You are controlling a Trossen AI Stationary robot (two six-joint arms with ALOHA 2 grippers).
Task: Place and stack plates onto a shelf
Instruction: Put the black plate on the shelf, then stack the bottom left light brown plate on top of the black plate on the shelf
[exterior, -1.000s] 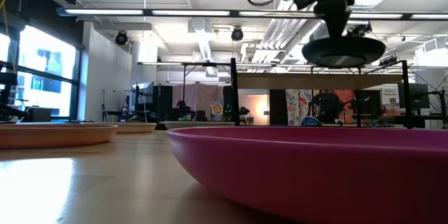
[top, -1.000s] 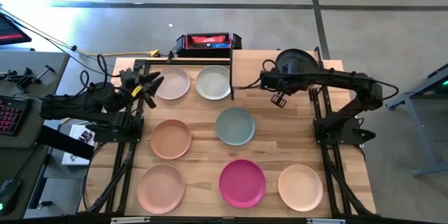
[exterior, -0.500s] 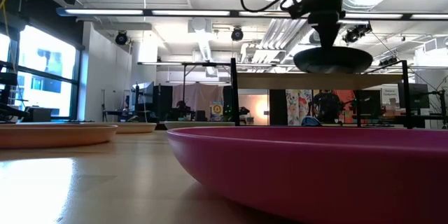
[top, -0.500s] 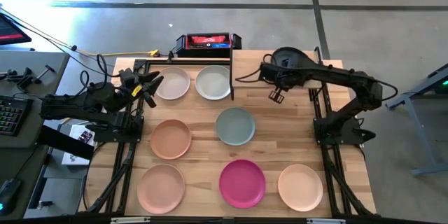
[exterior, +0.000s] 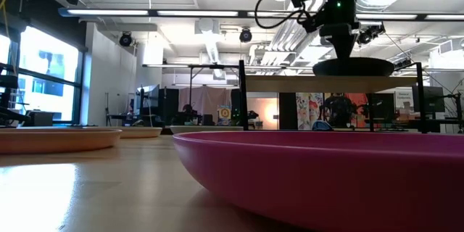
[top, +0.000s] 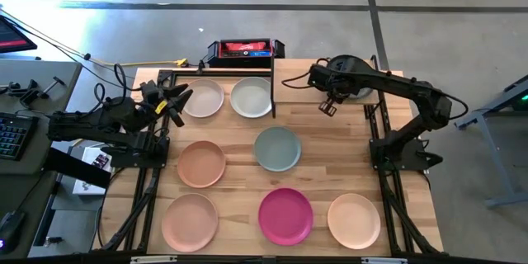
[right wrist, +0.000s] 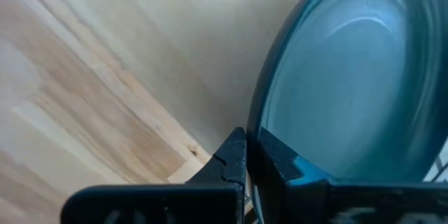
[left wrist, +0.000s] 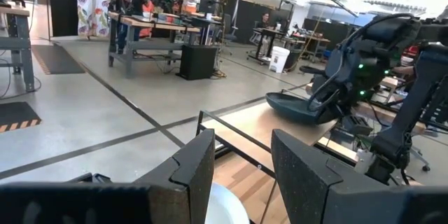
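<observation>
My right gripper (top: 334, 91) is shut on a dark green plate (top: 359, 82) over the right part of the shelf (top: 297, 82), a light-wood board on a black frame at the table's far edge. In the low view the plate (exterior: 353, 66) hovers close above the board (exterior: 290, 84); whether it touches, I cannot tell. Several more plates lie flat on the table, among them a sage one (top: 277, 148) and a magenta one (top: 285, 214). My left gripper (top: 177, 99) waits open at the far left, level, above a white plate (left wrist: 227, 206). My right gripper pinches the dark green plate's rim (right wrist: 260, 134) between its two fingers, one on the inner face and one on the outer. The fingers slant steeply down onto the plate's left, near edge. The plate stays almost level beyond them, its hollow side up.
Two pale plates (top: 204, 97) (top: 252, 96) lie at the far left beside the shelf's black post (top: 273, 91). Peach (top: 201, 163), pink (top: 190, 221) and cream (top: 354, 220) plates fill the near half. A red-and-black box (top: 245, 49) stands behind the table.
My right gripper has carried the dark green plate toward the table's far edge and down. The plate has sunk from well above the shelf to just over its board and has come closer to level. The gripper has stayed shut on it.
</observation>
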